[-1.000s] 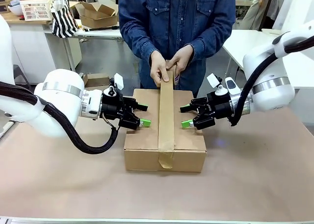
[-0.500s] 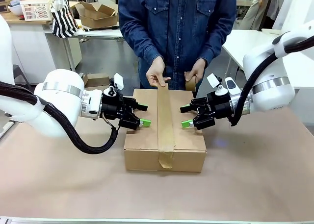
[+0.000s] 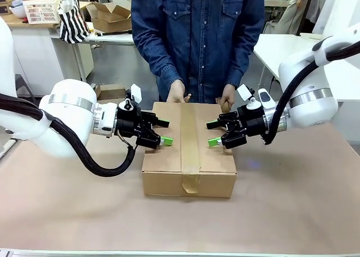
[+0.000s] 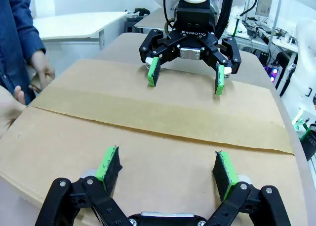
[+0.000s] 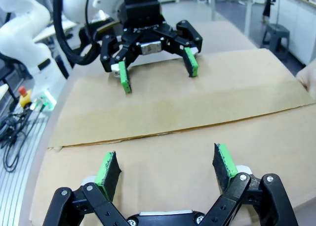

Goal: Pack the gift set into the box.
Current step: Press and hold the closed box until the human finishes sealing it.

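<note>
The box [image 3: 163, 161] lies shut at the table's middle, a strip of brown tape [image 3: 190, 139] running down its lid seam and over the near wall. The gift set is hidden. My left gripper [image 3: 165, 132] stands open, low over the lid's left half; my right gripper [image 3: 211, 132] is open over the right half, facing it. Nothing sits between either pair of fingers. In the left wrist view my left gripper [image 4: 168, 169] faces the right gripper [image 4: 186, 77] across the tape [image 4: 163, 114]. A person's hands [image 3: 178, 92] press at the box's far edge.
Brown paper covers the table [image 3: 292, 206], with free room in front of and beside the box. The person stands close behind the far edge. Farther back stand a white lattice crate [image 3: 40, 9], a striped bag [image 3: 73, 23] and a smaller open cardboard box [image 3: 111, 16].
The person has laid the raised end of the tape down onto the lid and dropped both hands to the box's far edge. Neither arm has moved.
</note>
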{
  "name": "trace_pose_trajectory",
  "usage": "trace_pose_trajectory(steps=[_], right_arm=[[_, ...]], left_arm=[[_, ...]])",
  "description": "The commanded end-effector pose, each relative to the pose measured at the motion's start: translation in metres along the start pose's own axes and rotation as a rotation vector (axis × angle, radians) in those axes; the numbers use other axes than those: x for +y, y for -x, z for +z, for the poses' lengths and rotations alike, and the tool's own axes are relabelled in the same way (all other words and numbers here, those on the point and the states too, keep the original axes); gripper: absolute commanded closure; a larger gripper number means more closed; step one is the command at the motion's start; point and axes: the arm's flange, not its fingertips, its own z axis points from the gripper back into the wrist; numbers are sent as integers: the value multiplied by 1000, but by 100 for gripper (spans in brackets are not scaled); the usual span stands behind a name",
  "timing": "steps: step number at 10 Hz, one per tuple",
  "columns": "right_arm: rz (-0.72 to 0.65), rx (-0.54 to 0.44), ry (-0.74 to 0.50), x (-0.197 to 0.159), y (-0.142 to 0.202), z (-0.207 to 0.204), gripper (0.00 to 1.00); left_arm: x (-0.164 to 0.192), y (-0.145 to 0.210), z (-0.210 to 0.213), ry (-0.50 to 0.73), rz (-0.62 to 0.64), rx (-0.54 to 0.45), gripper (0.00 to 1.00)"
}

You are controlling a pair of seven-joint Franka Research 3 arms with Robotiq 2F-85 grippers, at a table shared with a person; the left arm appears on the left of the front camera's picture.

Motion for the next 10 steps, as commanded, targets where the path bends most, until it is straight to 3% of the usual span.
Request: trace_pose_trajectory(steps=[1,10], right_arm=[[-6,-2,15,0,1,0,0],[-6,-2,15,0,1,0,0]], left_arm=[[-1,2,1,1,4,1,0],[-1,2,1,1,4,1,0]])
